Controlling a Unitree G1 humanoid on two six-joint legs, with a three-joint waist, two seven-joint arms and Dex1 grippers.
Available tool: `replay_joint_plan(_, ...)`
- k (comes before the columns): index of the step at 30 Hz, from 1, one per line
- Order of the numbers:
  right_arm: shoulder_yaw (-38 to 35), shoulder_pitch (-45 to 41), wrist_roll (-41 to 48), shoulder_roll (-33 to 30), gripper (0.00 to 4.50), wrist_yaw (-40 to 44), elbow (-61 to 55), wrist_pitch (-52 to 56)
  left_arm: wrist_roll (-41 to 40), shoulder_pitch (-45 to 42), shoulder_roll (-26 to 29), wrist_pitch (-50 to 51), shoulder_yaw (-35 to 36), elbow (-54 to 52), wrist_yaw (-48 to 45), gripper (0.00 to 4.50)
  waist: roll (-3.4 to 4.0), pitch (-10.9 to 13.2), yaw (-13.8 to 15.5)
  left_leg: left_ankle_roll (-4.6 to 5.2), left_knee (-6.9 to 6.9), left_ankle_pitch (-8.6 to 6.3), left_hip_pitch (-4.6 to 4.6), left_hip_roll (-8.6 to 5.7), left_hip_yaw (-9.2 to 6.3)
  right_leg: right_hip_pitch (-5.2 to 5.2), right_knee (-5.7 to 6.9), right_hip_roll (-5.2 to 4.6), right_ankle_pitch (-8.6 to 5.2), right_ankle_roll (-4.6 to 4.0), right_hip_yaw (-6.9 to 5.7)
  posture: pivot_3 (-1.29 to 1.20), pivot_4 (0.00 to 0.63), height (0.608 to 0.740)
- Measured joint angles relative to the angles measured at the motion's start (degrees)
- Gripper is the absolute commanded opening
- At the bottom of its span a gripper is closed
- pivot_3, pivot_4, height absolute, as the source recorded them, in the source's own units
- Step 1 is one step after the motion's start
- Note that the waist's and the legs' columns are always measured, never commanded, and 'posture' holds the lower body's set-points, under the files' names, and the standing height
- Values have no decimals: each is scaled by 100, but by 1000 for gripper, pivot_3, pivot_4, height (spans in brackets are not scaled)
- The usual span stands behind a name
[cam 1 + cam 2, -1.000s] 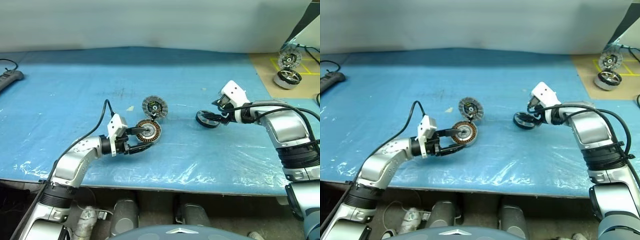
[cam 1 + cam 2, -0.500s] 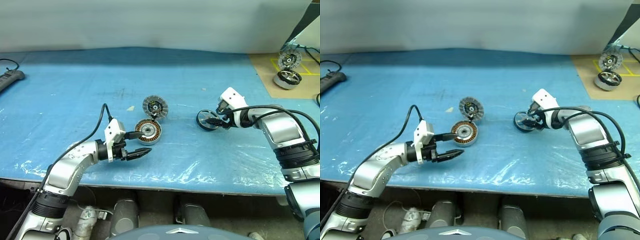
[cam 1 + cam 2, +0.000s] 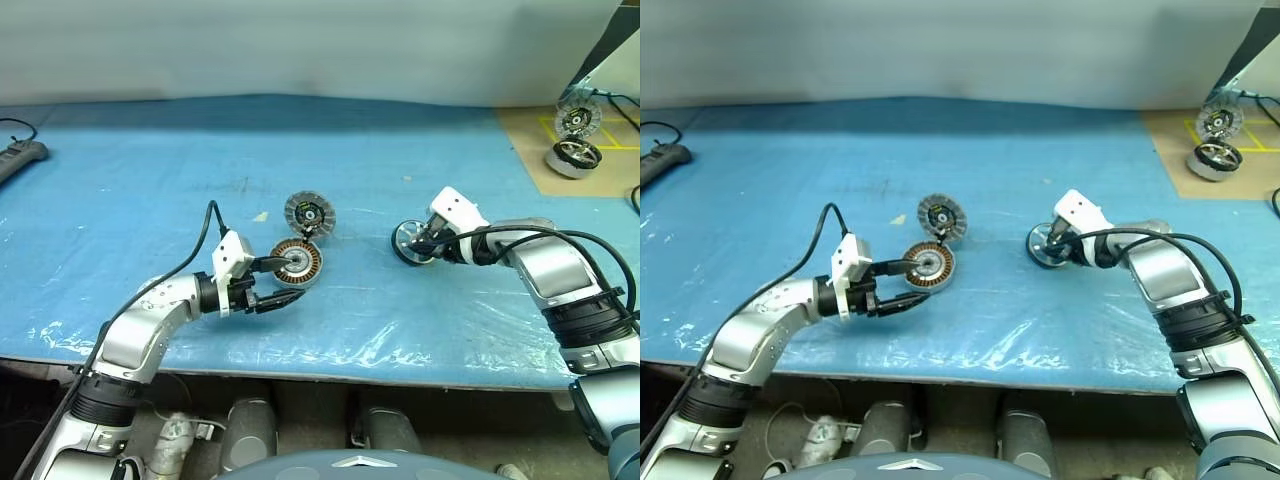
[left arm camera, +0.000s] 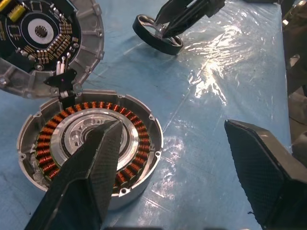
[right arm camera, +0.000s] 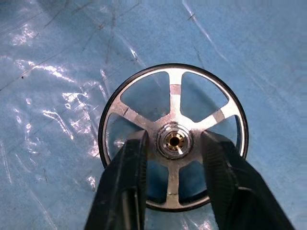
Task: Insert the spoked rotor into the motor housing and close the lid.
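Note:
The motor housing stands open on the blue table, showing copper windings around a silver centre. Its lid is swung back behind it, circuit board face up. My left gripper is open, with one finger over the housing and the other above the table beside it. To the right lies the spoked rotor. My right gripper reaches down into it, jaws drawn in close on either side of the hub through the spoke gaps.
A black power strip lies at the far left edge. Two more motor parts sit on a brown board at the back right. The table's front edge runs just below both arms.
My right gripper has sunk onto the rotor and its jaws have narrowed around the hub. The left gripper stays open by the housing.

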Motion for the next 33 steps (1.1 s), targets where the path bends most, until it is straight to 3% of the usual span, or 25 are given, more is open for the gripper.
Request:
replay_joint_plan(10,-135,390,-39,-18,1193,127,-412,-331,-203,23,16,178,68,-130,-32,3665,0,0,12,-1,4,-1,8,0,-1,12,-1,-1,0,0,0,0,150,740)
replay_joint_plan(14,-634,1077,964,224,1193,655,-1446,-457,-556,137,21,425,264,-331,-18,3665,3,1,0,7,-5,1,-5,1,-1,-8,-4,0,-1,-1,0,0,150,740)
replay_joint_plan(19,-1245,1259,2177,888,1193,519,-2164,203,-585,137,18,396,484,-393,187,3665,3,1,10,3,5,-2,1,-1,-2,3,0,-1,0,0,-1,0,150,740)
replay_joint_plan(28,-787,977,2387,1625,1193,10,-1959,362,-467,75,-34,125,739,-212,607,3665,2,1,0,-1,1,0,-5,-2,-2,-5,-3,-3,0,2,-1,0,150,740)
replay_joint_plan(33,-302,571,2181,1874,1193,9,-1467,133,4,261,-347,-788,750,690,708,3665,2,1,-3,-4,-1,1,-10,-3,-2,-5,-9,-3,1,2,-1,0,150,740)
